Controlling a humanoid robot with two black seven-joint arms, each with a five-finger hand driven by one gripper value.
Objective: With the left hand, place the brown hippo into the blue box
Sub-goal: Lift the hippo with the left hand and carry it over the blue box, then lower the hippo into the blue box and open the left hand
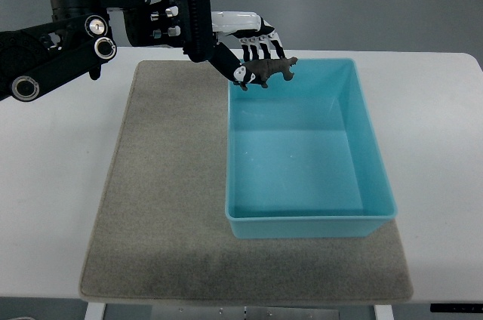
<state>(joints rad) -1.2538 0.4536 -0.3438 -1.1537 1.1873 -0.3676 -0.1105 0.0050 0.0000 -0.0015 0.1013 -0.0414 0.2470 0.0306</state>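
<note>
From above we saw the left hand [240, 47] reaching across the grey mat [170, 184] on the white worktop [53, 184]. Its fingers [260, 50] clasped the brown hippo [269, 71] beneath their tips, above the blue box's [309, 226] far-left corner.
</note>
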